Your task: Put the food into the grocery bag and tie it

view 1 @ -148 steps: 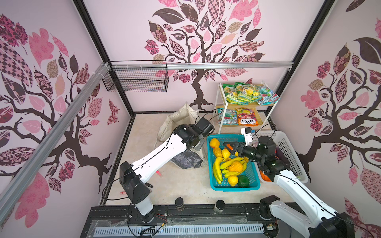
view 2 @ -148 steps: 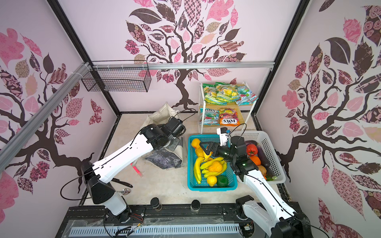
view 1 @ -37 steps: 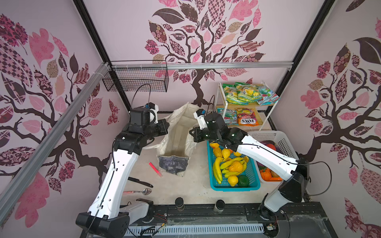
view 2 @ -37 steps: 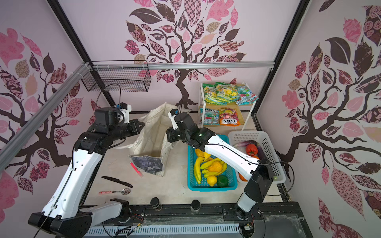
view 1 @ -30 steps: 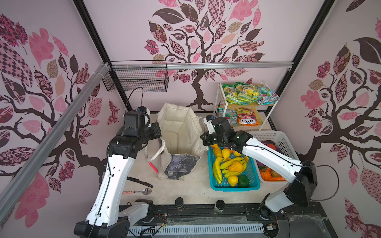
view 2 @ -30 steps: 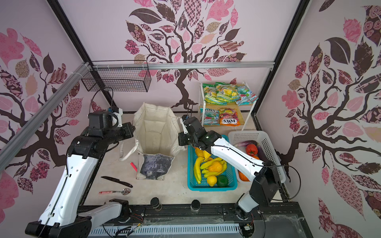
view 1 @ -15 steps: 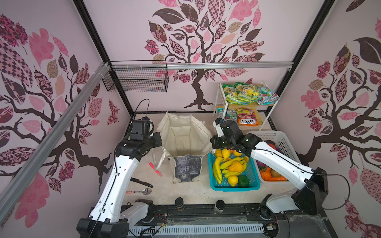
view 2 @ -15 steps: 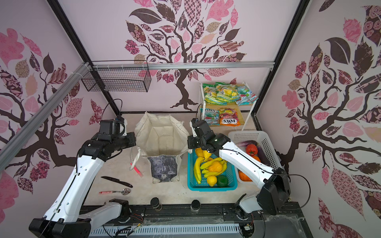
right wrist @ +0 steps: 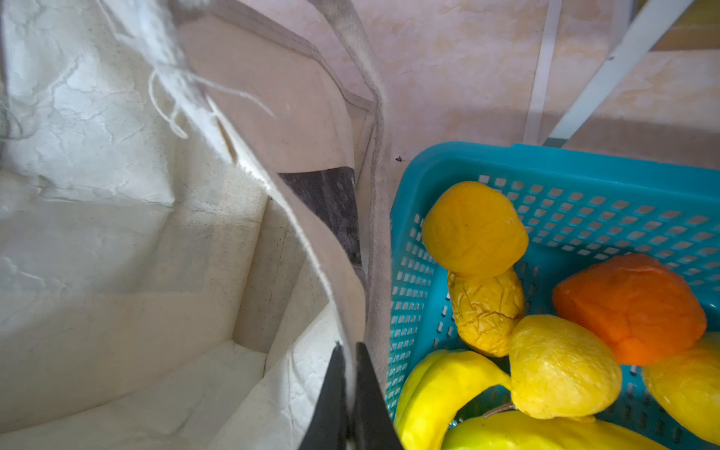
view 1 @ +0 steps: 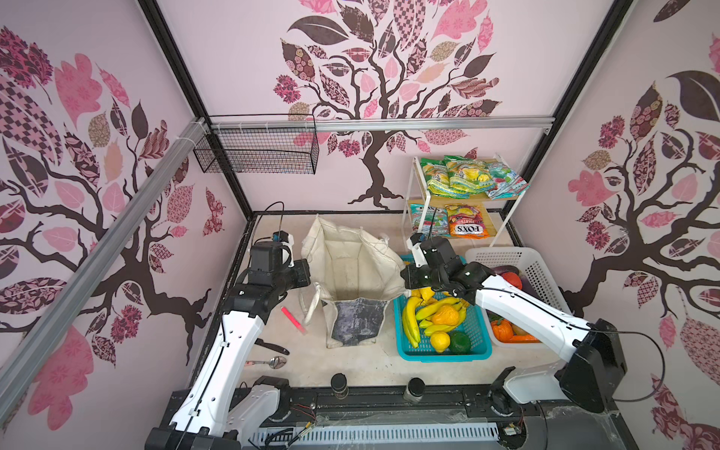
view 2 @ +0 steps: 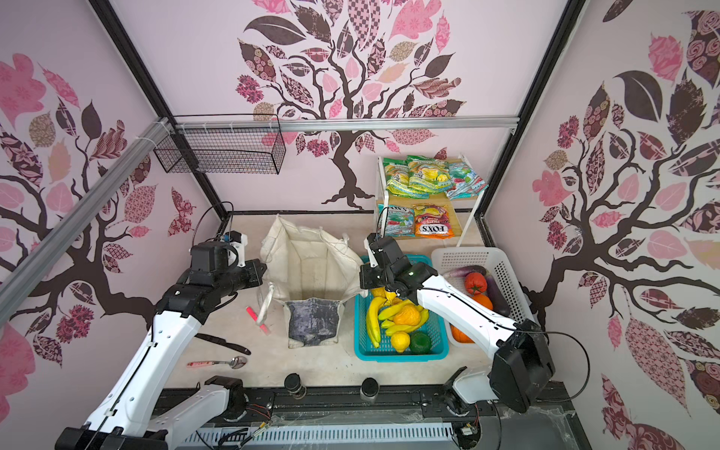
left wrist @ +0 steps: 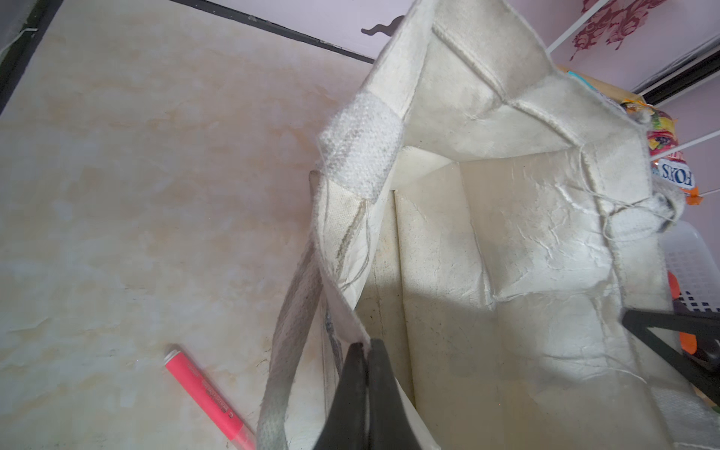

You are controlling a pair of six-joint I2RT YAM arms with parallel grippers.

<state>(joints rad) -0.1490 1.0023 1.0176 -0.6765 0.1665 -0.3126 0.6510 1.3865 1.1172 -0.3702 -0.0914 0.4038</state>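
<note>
Bag status: the large cream canvas grocery bag with dark grey mottled prints (view 1: 352, 265) now stands upright in the middle of both top views, mouth spread wide. A few seconds ago it lay crumpled further back. Over the last second it has swung forward and squared up, print panel facing the lower edge of the frame.

Left gripper (view 1: 305, 274): fingers together, pinching the bag's left rim. The wrist view confirms canvas clamped between the tips (left wrist: 364, 350).

Right gripper (view 1: 405, 277): fingers likewise clamped on the right rim (right wrist: 348, 350), just beside the teal plastic basket (view 1: 444, 355).

Interior seen from both wrists: bare, no food inside.

Food location: yellow toy bananas (view 1: 409, 315) and a yellow toy lemon (view 1: 440, 341) in the teal basket right of centre. More produce sits in the white perforated plastic basket (view 1: 502, 257). Glossy green-yellow snack packets (view 1: 467, 177) are at upper right.

A pink marker pen (view 1: 294, 320) lies on the table left of the bag, apart from it.

Judgement: the opening step looks done and loading has not started. One gripper must let go to fetch fruit, and the soft rim may sag once released.
</note>
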